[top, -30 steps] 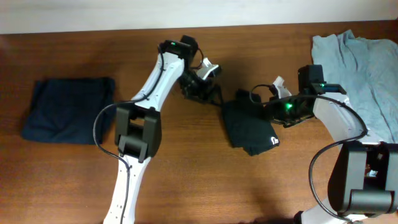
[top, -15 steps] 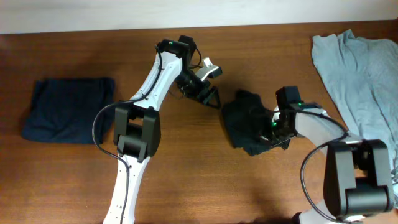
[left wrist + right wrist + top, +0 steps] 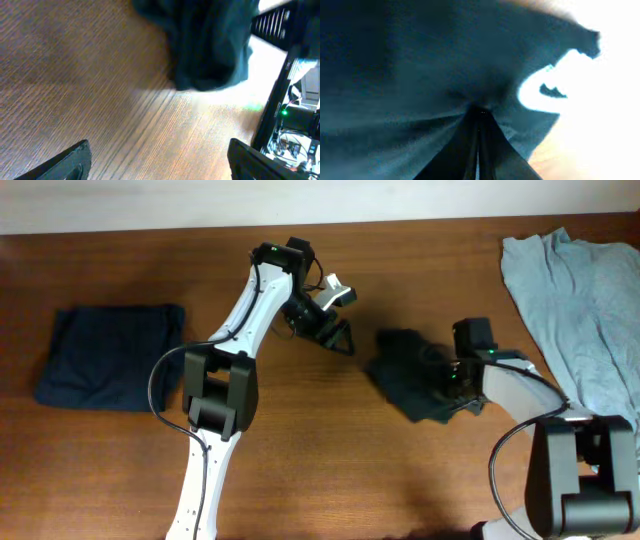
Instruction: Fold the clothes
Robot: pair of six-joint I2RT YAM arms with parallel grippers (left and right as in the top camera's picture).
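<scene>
The bunched, black, slightly greenish cotton T-shirt point(image 3: 410, 375) lies crumpled on the brown wooden tabletop point(image 3: 300, 460), a little toward 3 o'clock from the middle in the overhead view. The right gripper point(image 3: 455, 383) sits at the shirt's 3 o'clock edge. Its jaws are clenched on a pinch of the dark cloth, which the right wrist view shows gathered into a pleat between them. The left gripper point(image 3: 340, 340) hangs at about 10 o'clock from the shirt, apart from it, with its jaws released wide and nothing between them.

This looks like the arranging part of the fold: the shirt is a heap rather than a flat panel, held on one side only. The next move probably calls for the left jaws to reach toward 4 o'clock and take an opposite edge, so that the cloth can be spread or doubled over evenly.

A folded navy-blue cloth garment point(image 3: 110, 355) lies at 9 o'clock. A pale grey-blue crumpled garment point(image 3: 585, 290) lies at 2 o'clock, cut off by the frame edge.

No logo, collar or sleeve can be picked out in the heap. Cloth hides the right fingertips from overhead. The right wrist view is nearly all dark fabric and white glare, and the left wrist view is blurred.
</scene>
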